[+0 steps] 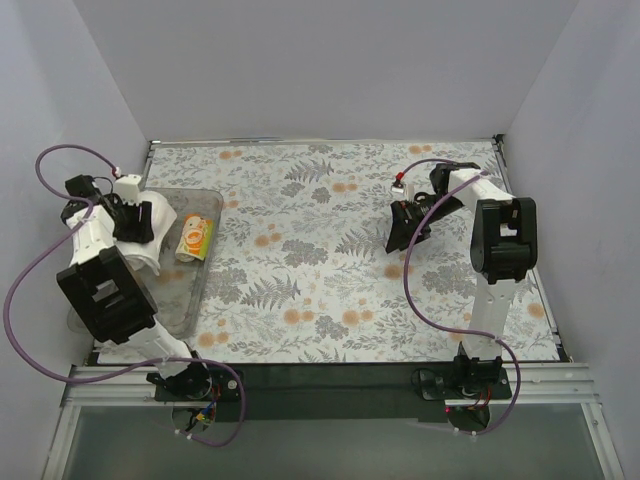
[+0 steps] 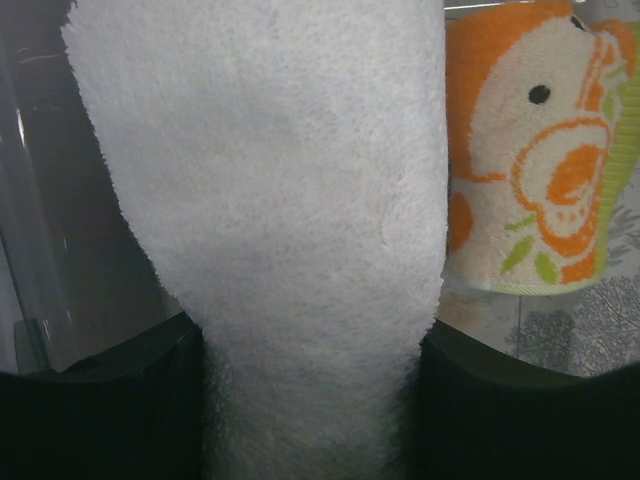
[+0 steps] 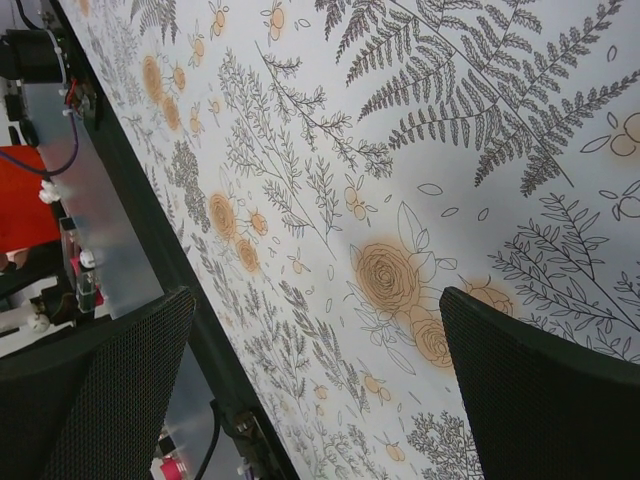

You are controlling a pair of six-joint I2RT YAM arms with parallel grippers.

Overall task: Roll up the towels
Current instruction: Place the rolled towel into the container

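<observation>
Our left fingers [image 2: 100, 410] stand well apart, one dark pad at each lower corner of the wrist view. The white towel [image 2: 290, 230] fills the whole gap between them and touches both, so the left gripper [image 2: 310, 400] is clamped on it as far as its bulk allows. The towel runs away from the fingers as a thick, fluffy bundle; we cannot tell how neatly it is rolled. Just beyond the right-hand finger and beside the white towel lies the printed cloth [image 2: 535, 150], a short roll showing orange and green. Both sit in a clear tray [image 1: 205, 290], whose wall shows past the left-hand finger. From above, the white towel [image 1: 157, 235] is bunched under the left gripper [image 1: 135, 222], with the printed cloth [image 1: 193, 238] just off its side.

Our right fingers [image 3: 540, 400] are spread wide with nothing between them. The right gripper [image 3: 320, 390] holds nothing; beyond its fingertips is only the fern-patterned table covering [image 3: 400, 150]. From above, the right gripper [image 1: 400, 232] is well apart from the tray and both towels.
</observation>
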